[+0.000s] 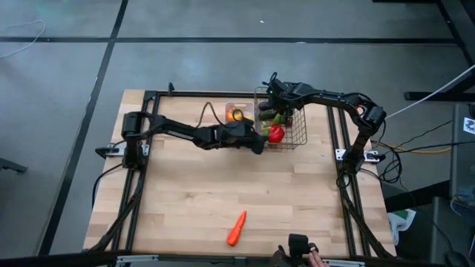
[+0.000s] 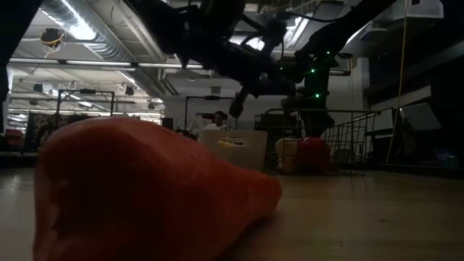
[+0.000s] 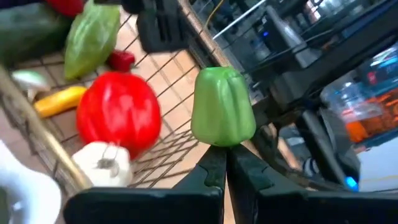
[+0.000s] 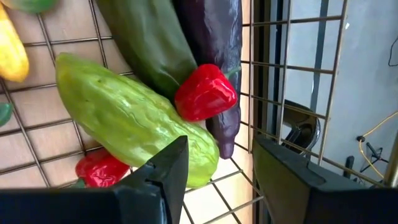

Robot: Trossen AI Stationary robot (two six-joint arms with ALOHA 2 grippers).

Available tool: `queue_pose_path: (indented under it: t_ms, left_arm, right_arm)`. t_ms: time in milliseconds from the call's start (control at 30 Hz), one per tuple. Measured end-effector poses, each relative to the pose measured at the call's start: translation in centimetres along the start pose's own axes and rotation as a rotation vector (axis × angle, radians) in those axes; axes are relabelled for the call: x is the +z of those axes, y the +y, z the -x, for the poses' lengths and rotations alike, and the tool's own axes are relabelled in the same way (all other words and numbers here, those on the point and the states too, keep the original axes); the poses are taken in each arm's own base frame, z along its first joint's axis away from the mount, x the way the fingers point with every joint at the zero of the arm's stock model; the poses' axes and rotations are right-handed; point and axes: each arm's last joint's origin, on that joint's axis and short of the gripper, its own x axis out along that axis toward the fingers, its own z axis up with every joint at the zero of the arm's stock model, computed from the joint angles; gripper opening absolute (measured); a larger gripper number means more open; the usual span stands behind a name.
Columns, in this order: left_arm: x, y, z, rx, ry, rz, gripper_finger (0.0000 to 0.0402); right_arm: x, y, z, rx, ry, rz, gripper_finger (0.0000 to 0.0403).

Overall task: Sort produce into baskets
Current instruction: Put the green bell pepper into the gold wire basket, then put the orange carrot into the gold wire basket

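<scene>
Two dark robot arms meet at the wire-mesh basket (image 1: 295, 127) near the table's (image 1: 193, 200) twelve-o'clock edge. The left gripper (image 3: 226, 163), reaching in from nine o'clock, has its fingers pressed together with no gap, and a green pepper (image 3: 222, 107) sits right at their tips over the basket's rim; whether they pinch its base cannot be told. The right gripper (image 4: 216, 163), coming from three o'clock, hangs inside the basket with its fingers parted about halfway and nothing between them.

In the basket lie a red tomato-like fruit (image 3: 118, 113), a white garlic bulb (image 3: 102, 163), a yellow piece (image 3: 59, 101), a pale green bumpy cucumber (image 4: 134, 118), a dark green cucumber (image 4: 149, 40), a purple eggplant (image 4: 214, 50) and small red peppers (image 4: 205, 92), one of the last resting on the cucumbers and eggplant.

The white tray (image 2: 235, 148) stands just at nine o'clock of the basket, holding an orange fruit (image 1: 237, 115).

An orange carrot (image 1: 236, 228) lies alone toward six o'clock, well apart from both containers, filling the foreground of the low view.
</scene>
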Motion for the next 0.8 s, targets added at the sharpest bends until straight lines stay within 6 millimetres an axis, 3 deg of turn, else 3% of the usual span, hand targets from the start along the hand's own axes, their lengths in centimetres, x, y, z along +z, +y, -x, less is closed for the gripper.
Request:
queue_pose_path:
  t_ms: [233,800]
  left_arm:
    - [-0.39,-0.13,-1.14,-0.007,0.000,-0.027,0.0016]
    - [0.40,0.26,-1.11,0.007,-0.015,-0.128,0.0118]
  right_arm:
    - [0.01,0.02,0.00,0.007,-0.004,0.000,0.0177]
    - [-0.27,-0.16,0.77,-0.007,-0.006,-0.003,0.0177]
